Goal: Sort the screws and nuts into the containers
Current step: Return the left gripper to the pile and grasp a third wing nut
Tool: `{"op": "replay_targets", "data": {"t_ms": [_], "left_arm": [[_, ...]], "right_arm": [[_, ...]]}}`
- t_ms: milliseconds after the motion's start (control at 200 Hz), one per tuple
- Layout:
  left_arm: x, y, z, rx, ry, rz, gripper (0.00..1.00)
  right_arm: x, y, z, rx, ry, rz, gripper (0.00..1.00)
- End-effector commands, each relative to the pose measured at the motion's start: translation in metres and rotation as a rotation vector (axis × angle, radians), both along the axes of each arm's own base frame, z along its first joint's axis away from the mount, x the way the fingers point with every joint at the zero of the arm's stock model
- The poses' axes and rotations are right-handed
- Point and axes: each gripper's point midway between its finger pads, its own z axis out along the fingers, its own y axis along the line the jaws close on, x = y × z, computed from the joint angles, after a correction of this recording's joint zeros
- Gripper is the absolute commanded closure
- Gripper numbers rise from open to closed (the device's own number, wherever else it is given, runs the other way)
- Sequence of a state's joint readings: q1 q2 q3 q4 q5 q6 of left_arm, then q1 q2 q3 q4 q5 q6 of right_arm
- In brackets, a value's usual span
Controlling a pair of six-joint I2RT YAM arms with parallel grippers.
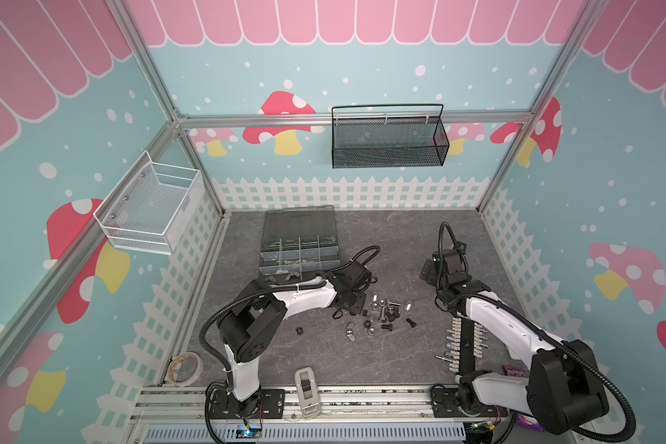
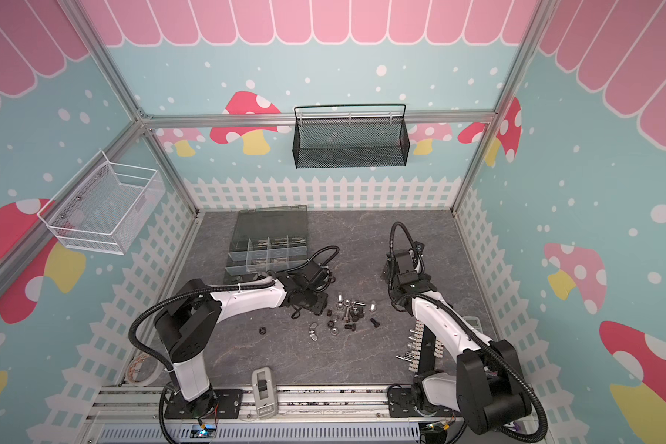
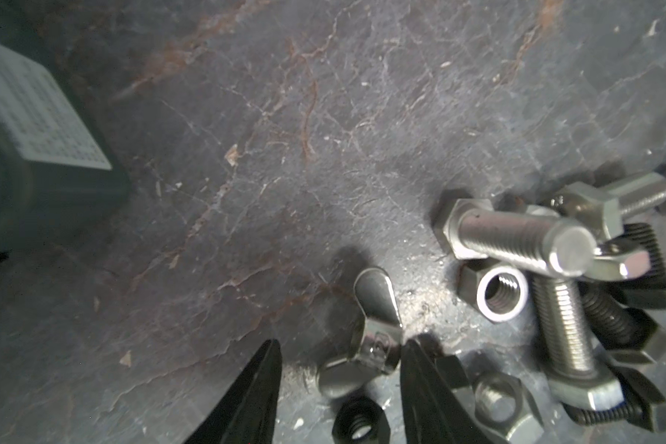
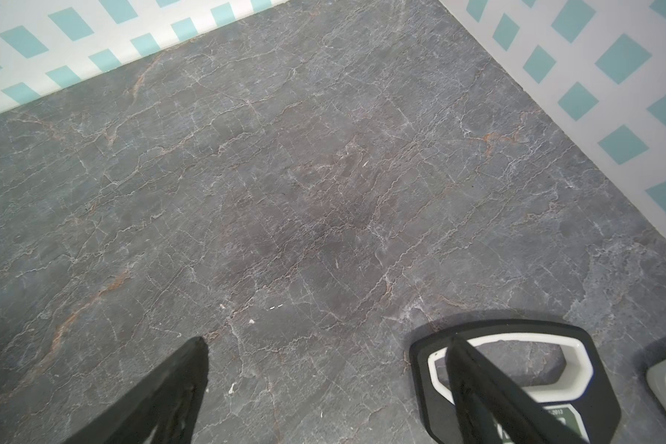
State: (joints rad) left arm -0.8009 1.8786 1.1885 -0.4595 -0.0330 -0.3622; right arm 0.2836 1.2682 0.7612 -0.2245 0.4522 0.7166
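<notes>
Loose screws and nuts lie in a pile mid-table, black and silver mixed. The containers are the divided compartments of a dark grey organizer box behind it, lid open. My left gripper is down at the pile's left edge, open around a silver wing nut; one finger touches the nut, the other stands apart. A black nut, a silver nut and silver screws lie close by. My right gripper hangs open over bare table, holding nothing.
A white terminal strip lies under the right arm. A lone black nut, a tape roll and a grey device sit toward the front. A black-and-white handle lies under one right finger. Black mesh basket and white wire basket hang on the walls.
</notes>
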Motion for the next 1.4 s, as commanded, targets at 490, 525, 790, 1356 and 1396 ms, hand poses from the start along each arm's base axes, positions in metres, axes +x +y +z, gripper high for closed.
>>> {"op": "replay_targets", "data": {"t_ms": [490,525,790,1356,1396], "left_arm": [[0.002,0.002,-0.015,0.071,0.024,0.022,0.54],[0.002,0.002,-0.016,0.073,0.024,0.024,0.54],[0.001,0.009,-0.019,0.103,0.031,0.049,0.64],[0.000,0.015,-0.021,0.117,0.035,0.073,0.82],[-0.001,0.014,-0.021,0.116,0.036,0.074,0.84]], "right_arm": [[0.000,0.001,0.001,0.007,-0.001,-0.018,0.02],[0.000,0.001,0.001,0.007,0.000,-0.017,0.03],[0.000,0.001,-0.001,0.009,0.005,-0.017,0.03],[-0.001,0.000,-0.003,0.007,0.008,-0.020,0.03],[-0.001,0.001,-0.003,0.007,0.009,-0.019,0.03]]}}
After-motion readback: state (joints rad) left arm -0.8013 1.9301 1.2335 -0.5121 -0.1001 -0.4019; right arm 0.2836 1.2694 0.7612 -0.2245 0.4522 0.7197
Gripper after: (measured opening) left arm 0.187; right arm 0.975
